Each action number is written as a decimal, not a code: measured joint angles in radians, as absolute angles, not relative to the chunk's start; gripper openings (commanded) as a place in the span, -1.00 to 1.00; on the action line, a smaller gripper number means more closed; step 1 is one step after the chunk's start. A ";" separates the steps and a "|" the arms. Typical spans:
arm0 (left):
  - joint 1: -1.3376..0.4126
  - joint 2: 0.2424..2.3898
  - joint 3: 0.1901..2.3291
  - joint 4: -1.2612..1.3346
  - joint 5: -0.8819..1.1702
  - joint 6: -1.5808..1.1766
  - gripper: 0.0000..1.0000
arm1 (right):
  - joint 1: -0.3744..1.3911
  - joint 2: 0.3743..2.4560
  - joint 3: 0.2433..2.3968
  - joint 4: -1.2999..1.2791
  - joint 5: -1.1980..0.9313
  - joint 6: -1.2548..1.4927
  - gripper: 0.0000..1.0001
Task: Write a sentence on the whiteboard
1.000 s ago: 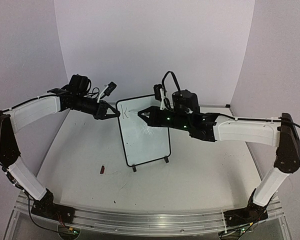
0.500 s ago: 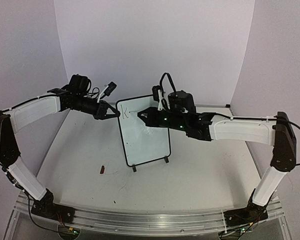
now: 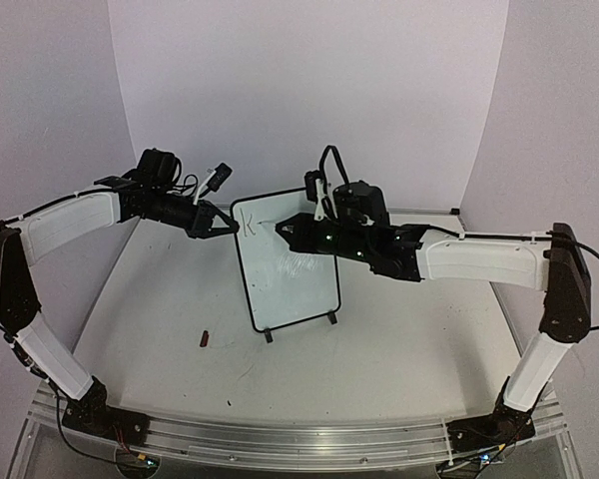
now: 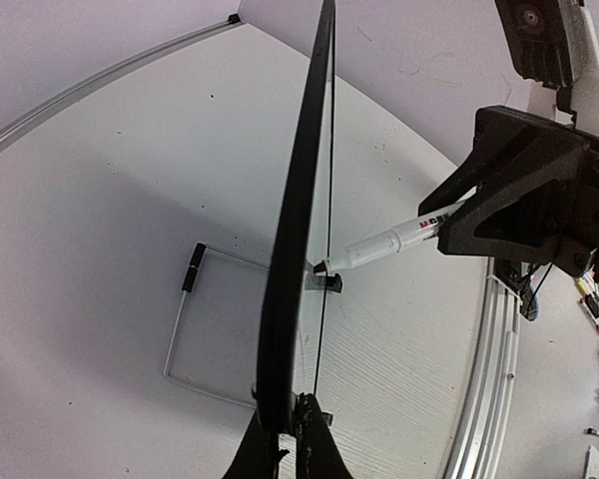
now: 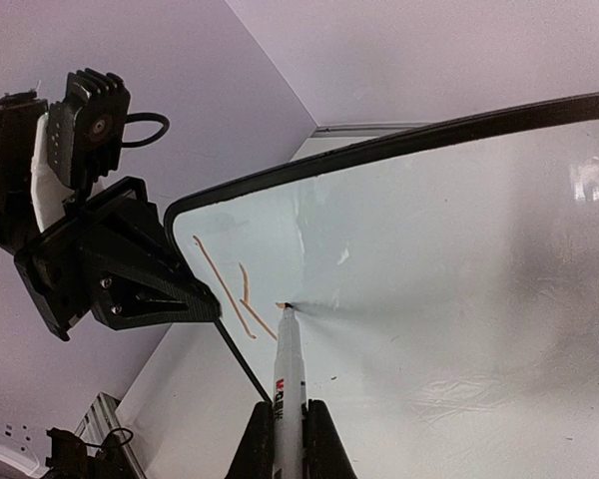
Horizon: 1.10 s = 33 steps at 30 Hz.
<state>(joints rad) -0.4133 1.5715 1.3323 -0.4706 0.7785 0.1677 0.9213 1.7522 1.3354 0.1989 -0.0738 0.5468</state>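
Observation:
The whiteboard [image 3: 298, 284] stands upright on two small black feet at the table's middle. My left gripper [image 3: 227, 228] is shut on its upper left edge; the left wrist view shows the board edge-on [image 4: 298, 230] between my gripper's [image 4: 288, 444] fingers. My right gripper [image 3: 286, 230] is shut on a white marker [image 5: 289, 369] whose tip touches the board [image 5: 449, 299] just right of a written "K" [image 5: 230, 287]. The "K" also shows in the top view [image 3: 252, 218]. The marker [image 4: 384, 242] meets the board's face in the left wrist view.
A small dark cap-like piece [image 3: 206, 338] lies on the table left of the board. A thin wire stand [image 4: 195, 334] shows behind the board. A metal rail [image 3: 280, 437] runs along the near edge. Walls close in behind and at both sides.
My right arm has shifted slightly left, with the marker tip staying on the board near the "K". My left gripper and the board have not moved.

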 measured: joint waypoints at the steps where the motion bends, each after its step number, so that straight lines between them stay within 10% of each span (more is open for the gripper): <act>1: -0.413 1.571 1.332 -0.471 0.778 0.168 -1.00 | 0.922 1.752 1.335 0.199 -0.072 0.547 -1.00; 33: -0.414 1.571 1.332 -0.471 0.778 0.169 -1.00 | 0.919 1.745 1.335 0.224 -0.083 0.547 -1.00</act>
